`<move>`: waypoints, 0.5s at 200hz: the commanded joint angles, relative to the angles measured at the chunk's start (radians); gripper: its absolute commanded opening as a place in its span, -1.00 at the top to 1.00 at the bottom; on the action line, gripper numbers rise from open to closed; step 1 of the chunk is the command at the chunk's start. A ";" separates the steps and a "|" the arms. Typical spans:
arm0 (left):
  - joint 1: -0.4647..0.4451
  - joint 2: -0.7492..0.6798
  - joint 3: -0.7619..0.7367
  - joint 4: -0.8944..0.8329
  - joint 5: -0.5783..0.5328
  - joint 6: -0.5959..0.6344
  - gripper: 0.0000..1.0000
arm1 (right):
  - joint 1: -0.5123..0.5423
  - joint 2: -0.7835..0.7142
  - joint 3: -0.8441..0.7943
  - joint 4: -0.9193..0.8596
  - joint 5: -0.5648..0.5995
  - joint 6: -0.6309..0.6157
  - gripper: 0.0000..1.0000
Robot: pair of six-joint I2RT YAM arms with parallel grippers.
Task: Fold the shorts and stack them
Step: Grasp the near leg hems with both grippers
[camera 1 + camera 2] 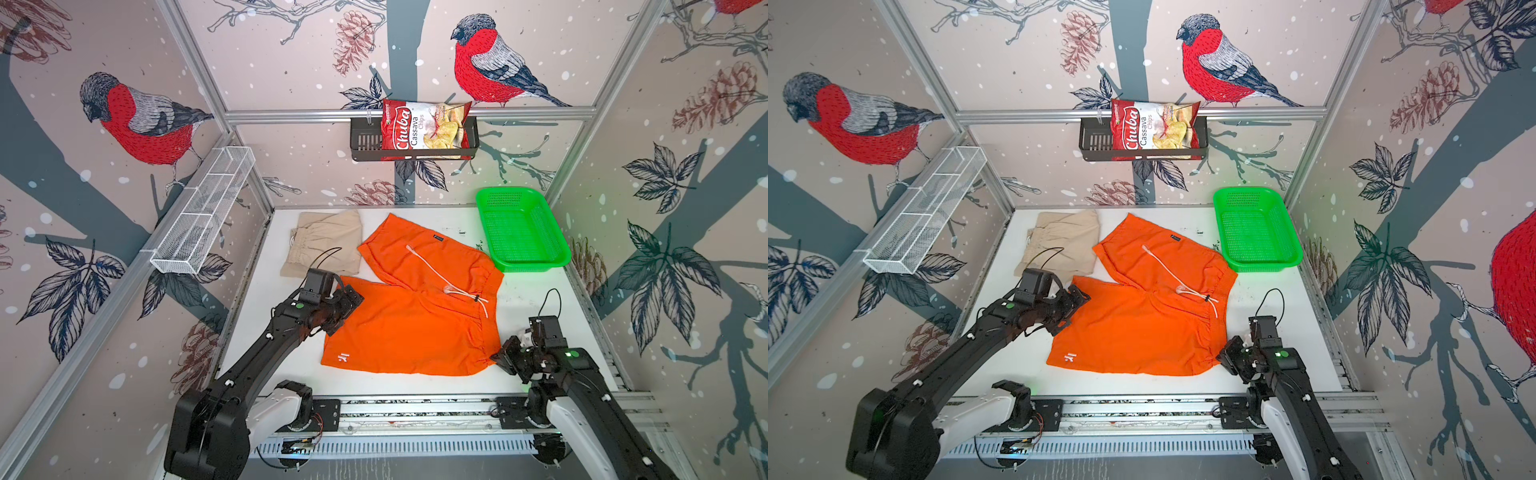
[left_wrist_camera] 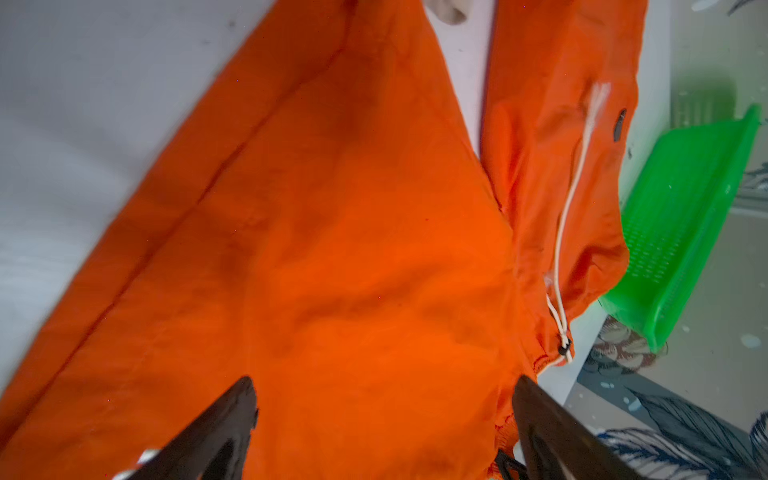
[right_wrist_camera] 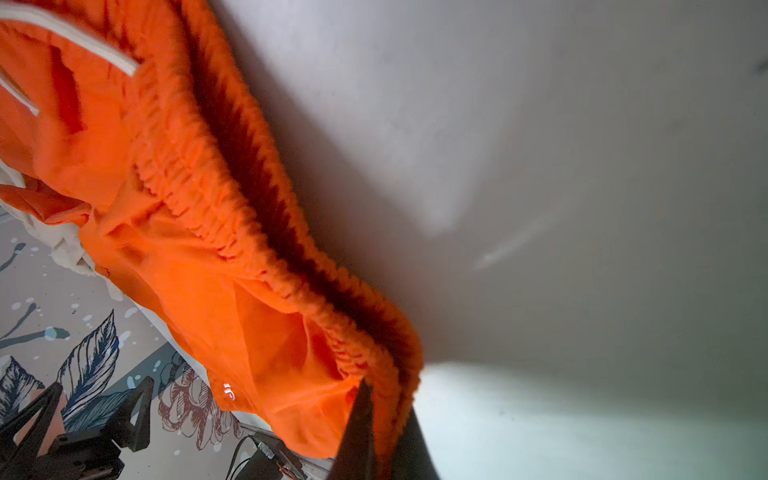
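Watching both top views, I see the orange shorts [image 1: 415, 316] spread flat on the white worktop [image 1: 523, 291]. They lie between my two pincers, with the waistband toward the right one and the leg hems toward the left one.

The right pincer [image 1: 498, 358] is clenched on the near corner of the elastic waistband. In the right wrist view its dark fingers [image 3: 359, 424] pinch the gathered orange edge between them.

The left pincer [image 1: 347, 311] is released, jaws spread wide at the hem of the nearer leg. In the left wrist view its fingertips [image 2: 232, 415] stand well apart with orange cloth showing between them. I cannot tell whether they touch the fabric.

The white drawstring [image 1: 440, 276] trails across the far leg, ahead of the left pincer. A small white logo [image 1: 343, 356] sits on the near leg's corner, just beside that pincer on the side toward the arm bases.

The beige shorts [image 1: 324, 245] lie in a compact bundle just beyond the left pincer, right beside the orange far leg. A green basket [image 1: 536, 262] sits well beyond the right pincer, near the far end of the waistband.
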 commanded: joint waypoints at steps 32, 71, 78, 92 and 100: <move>0.008 -0.087 -0.035 -0.183 -0.081 -0.207 -0.93 | 0.002 0.014 0.010 -0.016 0.032 -0.030 1.00; 0.034 -0.133 -0.090 -0.246 -0.055 -0.277 -0.90 | 0.002 0.014 0.008 -0.018 0.034 -0.034 1.00; 0.043 -0.130 -0.097 -0.251 -0.042 -0.274 -0.89 | 0.002 0.015 0.010 -0.020 0.034 -0.035 1.00; 0.051 -0.122 -0.099 -0.269 -0.034 -0.274 -0.90 | 0.002 0.015 0.011 -0.020 0.036 -0.035 1.00; 0.052 -0.117 -0.094 -0.279 -0.037 -0.269 -0.89 | 0.002 0.016 0.012 -0.020 0.037 -0.035 1.00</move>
